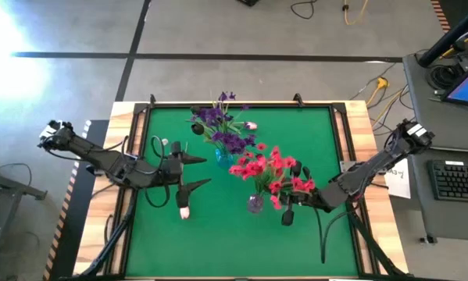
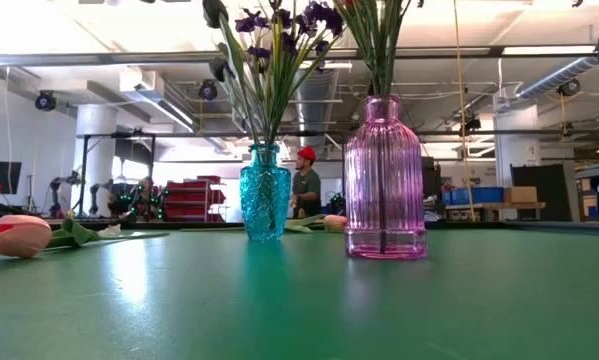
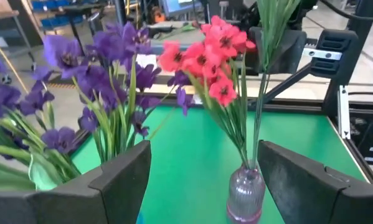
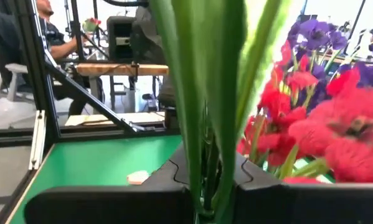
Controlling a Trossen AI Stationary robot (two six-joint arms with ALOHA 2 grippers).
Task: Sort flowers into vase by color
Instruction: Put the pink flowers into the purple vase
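Note:
Purple flowers (image 1: 220, 129) stand in a teal vase (image 2: 266, 205). Red flowers (image 1: 266, 170) stand in a pink ribbed vase (image 2: 384, 180). One white-pink tulip bud (image 1: 184, 211) lies on the green mat near my left gripper, and another (image 1: 250, 125) lies behind the vases. My left gripper (image 1: 198, 172) hovers open left of the vases, pointing at them, with nothing between its fingers (image 3: 121, 180). Just right of the pink vase, my right gripper (image 1: 290, 204) is shut on green stems (image 4: 205, 124) beside the red blossoms (image 4: 335, 137). My right gripper pinches a bunch of green stems and leaf blades (image 4: 206, 163) between its two fingers, partway up their length. The fingers come level from the table's right and lie across the stems. The stems stand nearly upright, and their lower ends (image 3: 253, 155) run down into the pink vase's neck.
The green mat (image 1: 218, 242) has bare room along its near side and left part. Wooden borders and black frame rails (image 1: 359, 140) ring it. A keyboard and laptop sit off the right edge. People and benches show in the room behind.

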